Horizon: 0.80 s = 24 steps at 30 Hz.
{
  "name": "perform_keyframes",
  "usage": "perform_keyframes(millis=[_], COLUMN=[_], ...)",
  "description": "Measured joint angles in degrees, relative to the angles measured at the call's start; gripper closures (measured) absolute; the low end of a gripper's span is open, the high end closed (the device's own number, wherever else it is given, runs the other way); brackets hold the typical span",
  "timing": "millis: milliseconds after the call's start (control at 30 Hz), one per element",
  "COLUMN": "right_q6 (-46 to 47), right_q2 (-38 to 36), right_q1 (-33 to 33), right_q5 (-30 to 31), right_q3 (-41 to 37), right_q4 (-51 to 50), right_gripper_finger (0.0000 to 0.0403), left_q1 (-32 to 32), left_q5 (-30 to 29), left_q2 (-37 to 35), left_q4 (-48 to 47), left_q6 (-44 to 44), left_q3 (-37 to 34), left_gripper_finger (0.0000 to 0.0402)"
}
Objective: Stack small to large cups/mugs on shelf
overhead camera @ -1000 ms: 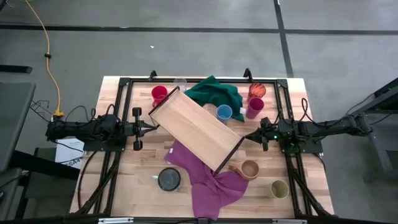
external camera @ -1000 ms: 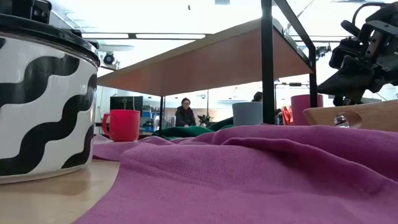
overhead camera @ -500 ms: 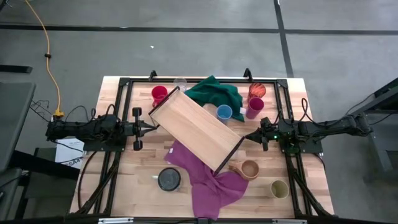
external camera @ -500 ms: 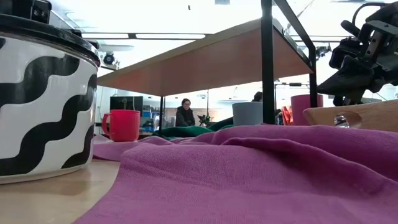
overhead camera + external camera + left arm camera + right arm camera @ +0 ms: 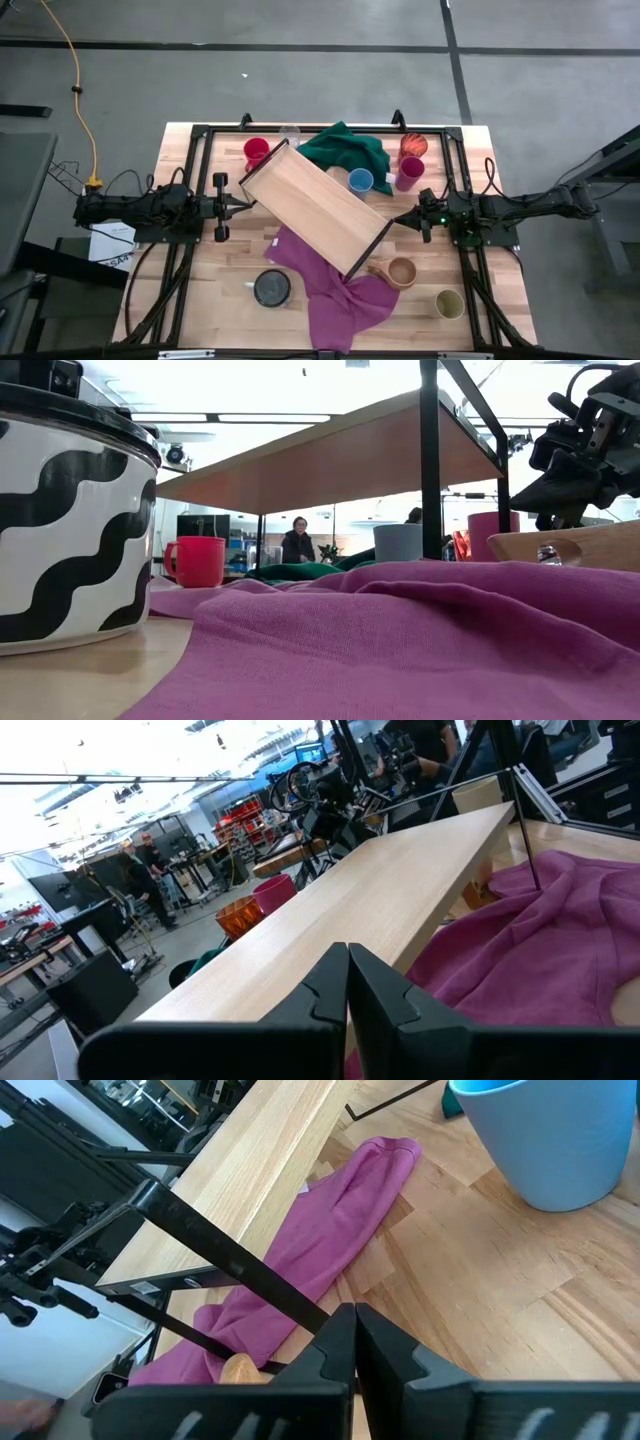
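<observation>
While both claws sit pressed together, left claw [image 5: 247, 205], right claw [image 5: 397, 219], shelf [image 5: 315, 205] bare, tan mug [image 5: 401, 271] empty, olive cup [image 5: 449, 303] empty.

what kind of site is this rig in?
Likely a robotics lab or workshop: other rigs and red bins behind the long light wooden shelf, a seated person at the back, bare concrete floor.

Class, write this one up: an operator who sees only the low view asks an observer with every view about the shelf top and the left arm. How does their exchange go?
Operator: I see only the underside of the long light wooden shelf. Is anything on top?
Observer: No. The high view shows its top bare, with no cups on it.
Operator: Where is the left gripper?
Observer: It is shut and empty, beside the shelf end nearest the red mug.
</observation>
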Motion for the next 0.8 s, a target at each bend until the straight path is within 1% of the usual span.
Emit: perform_keyframes(millis=[367,500,633,733,800], right_q6=[0.1,0.2,1.0,-0.1,-0.1], right_q2=[0.0,0.0,0.0,0.0,0.0], right_q1=[0.0,0.0,0.0,0.0,0.0], right_q5=[0.0,1.3,4.7,9.2,10.5], right_q3=[0.0,0.0,0.0,0.0,0.0], right_q4=[0.1,0.2,1.3,1.5,1.6], right_gripper_finger=[0.0402,0.0402,0.0402,0.0402,0.0402], left_q1=[0.0,0.0,0.0,0.0,0.0], left_q5=[0.0,0.0,0.0,0.0,0.0], left_q2=[0.0,0.0,0.0,0.0,0.0], left_q4=[0.0,0.0,0.0,0.0,0.0], left_q6=[0.0,0.0,0.0,0.0,0.0], left_q3=[0.0,0.0,0.0,0.0,0.0], left_gripper_finger=[0.0401,0.0401,0.0401,0.0401,0.0401])
